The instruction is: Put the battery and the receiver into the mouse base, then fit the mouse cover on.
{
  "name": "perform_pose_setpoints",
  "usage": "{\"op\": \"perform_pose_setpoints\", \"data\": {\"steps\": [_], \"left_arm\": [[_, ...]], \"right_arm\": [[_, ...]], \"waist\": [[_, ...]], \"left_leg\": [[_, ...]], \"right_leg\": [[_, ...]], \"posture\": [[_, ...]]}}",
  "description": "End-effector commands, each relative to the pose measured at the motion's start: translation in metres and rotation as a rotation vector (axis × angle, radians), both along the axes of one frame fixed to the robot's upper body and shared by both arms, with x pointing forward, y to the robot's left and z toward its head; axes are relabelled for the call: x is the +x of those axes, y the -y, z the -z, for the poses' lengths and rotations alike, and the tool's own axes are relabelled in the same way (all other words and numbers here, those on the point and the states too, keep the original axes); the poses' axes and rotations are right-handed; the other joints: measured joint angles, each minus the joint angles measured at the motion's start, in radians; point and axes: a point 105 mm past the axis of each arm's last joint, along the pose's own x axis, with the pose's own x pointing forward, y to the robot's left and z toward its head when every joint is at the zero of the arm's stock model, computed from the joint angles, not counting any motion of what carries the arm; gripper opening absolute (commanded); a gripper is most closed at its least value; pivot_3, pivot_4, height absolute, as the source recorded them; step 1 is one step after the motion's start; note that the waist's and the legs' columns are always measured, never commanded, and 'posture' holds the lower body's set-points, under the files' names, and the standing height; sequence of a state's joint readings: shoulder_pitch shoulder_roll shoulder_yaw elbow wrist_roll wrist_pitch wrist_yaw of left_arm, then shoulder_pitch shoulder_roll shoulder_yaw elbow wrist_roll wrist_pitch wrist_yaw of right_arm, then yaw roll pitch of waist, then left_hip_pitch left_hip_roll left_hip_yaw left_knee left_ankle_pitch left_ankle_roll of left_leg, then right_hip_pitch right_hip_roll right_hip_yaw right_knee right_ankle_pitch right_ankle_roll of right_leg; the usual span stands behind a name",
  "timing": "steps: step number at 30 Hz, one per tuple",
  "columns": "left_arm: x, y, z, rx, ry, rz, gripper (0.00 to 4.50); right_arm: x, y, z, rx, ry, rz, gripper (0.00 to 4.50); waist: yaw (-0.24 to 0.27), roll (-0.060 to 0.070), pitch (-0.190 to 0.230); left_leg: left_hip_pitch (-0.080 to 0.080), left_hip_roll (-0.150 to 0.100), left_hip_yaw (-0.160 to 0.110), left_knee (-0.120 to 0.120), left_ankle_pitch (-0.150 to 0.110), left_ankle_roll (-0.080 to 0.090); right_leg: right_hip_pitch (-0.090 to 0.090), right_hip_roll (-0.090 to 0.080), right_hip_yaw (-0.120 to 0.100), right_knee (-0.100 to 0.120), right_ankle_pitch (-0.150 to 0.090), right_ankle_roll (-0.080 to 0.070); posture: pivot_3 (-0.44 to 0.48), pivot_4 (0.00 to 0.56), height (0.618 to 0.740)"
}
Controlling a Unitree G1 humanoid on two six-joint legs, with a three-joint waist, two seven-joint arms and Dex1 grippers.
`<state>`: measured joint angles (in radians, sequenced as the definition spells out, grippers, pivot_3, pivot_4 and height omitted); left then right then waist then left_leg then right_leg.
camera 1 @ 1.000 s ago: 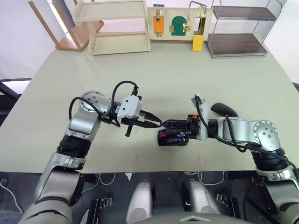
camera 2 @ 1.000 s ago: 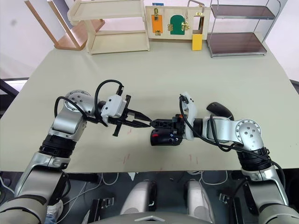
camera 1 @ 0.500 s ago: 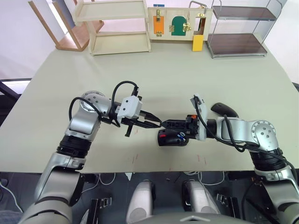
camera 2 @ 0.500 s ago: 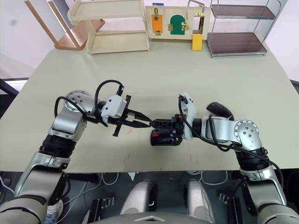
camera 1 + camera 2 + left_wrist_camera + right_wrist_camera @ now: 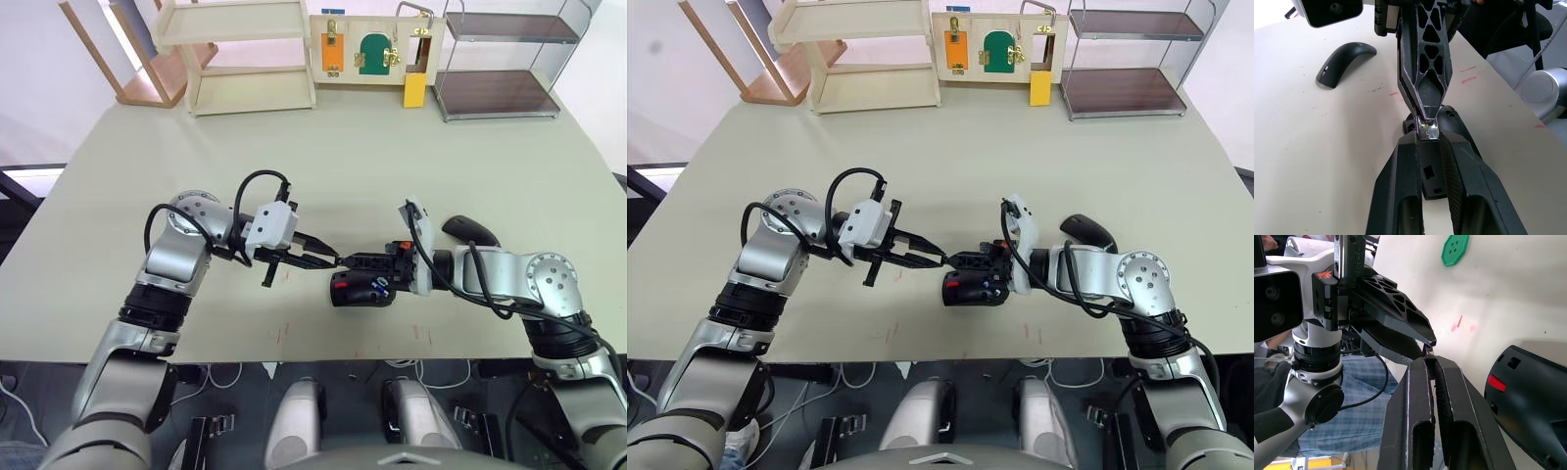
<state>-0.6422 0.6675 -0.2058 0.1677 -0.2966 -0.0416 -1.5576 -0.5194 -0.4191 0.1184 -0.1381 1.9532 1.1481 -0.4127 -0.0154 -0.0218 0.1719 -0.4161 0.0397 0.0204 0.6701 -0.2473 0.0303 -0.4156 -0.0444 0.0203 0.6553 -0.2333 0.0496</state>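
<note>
My left gripper point(image 5: 336, 260) and right gripper point(image 5: 349, 260) meet tip to tip well above the table, over the left end of the mouse base point(image 5: 362, 291). The receiver point(image 5: 1428, 132), a tiny silvery plug, sits pinched where the tips meet, and both grippers are shut on it. The mouse base is a black shell with a red part point(image 5: 1497, 382), lying under the right gripper's fingers. A small blue piece inside it looks like the battery point(image 5: 376, 285). The mouse cover point(image 5: 470, 230), smooth and black, lies on the table behind my right forearm.
A wooden shelf point(image 5: 245, 59), a board with latches point(image 5: 372, 49) and a metal rack point(image 5: 505, 64) stand along the table's far edge. Small red marks point(image 5: 284, 333) dot the table near the front edge point(image 5: 313, 357).
</note>
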Motion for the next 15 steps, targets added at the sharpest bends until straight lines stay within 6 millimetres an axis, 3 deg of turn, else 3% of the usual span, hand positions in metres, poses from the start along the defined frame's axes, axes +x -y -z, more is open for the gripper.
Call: {"op": "perform_pose_setpoints", "data": {"steps": [1, 9, 13, 15], "left_arm": [[-0.003, -0.001, -0.007, 0.011, 0.027, 0.043, 0.14], [-0.002, -0.003, -0.005, 0.015, 0.012, 0.026, 0.14], [0.003, 0.001, -0.016, -0.055, 0.014, -0.004, 2.02], [0.003, 0.001, -0.019, -0.068, 0.005, -0.009, 2.49]], "right_arm": [[0.001, 0.003, -0.009, 0.031, 0.021, 0.004, 0.04], [0.001, 0.003, -0.012, 0.045, 0.031, 0.007, 0.04], [-0.001, 0.005, -0.016, 0.065, 0.047, 0.005, 0.00], [-0.001, 0.008, -0.017, 0.066, 0.056, 0.011, 0.00]], "waist": [[0.000, 0.000, 0.000], [0.000, 0.000, 0.000], [0.001, 0.000, 0.000], [0.001, 0.000, 0.000]], "left_leg": [[0.000, 0.000, 0.000, 0.000, 0.000, 0.000], [0.000, 0.000, 0.000, 0.000, 0.000, 0.000], [0.000, 0.000, 0.000, 0.000, 0.000, 0.000], [0.000, 0.000, 0.000, 0.000, 0.000, 0.000]], "right_leg": [[0.000, 0.000, 0.000, 0.000, 0.000, 0.000], [0.000, 0.000, 0.000, 0.000, 0.000, 0.000], [0.000, 0.000, 0.000, 0.000, 0.000, 0.000], [0.000, 0.000, 0.000, 0.000, 0.000, 0.000]], "posture": [[0.000, 0.150, 0.740], [0.000, 0.150, 0.740], [0.000, 0.150, 0.740], [0.000, 0.150, 0.740]]}}
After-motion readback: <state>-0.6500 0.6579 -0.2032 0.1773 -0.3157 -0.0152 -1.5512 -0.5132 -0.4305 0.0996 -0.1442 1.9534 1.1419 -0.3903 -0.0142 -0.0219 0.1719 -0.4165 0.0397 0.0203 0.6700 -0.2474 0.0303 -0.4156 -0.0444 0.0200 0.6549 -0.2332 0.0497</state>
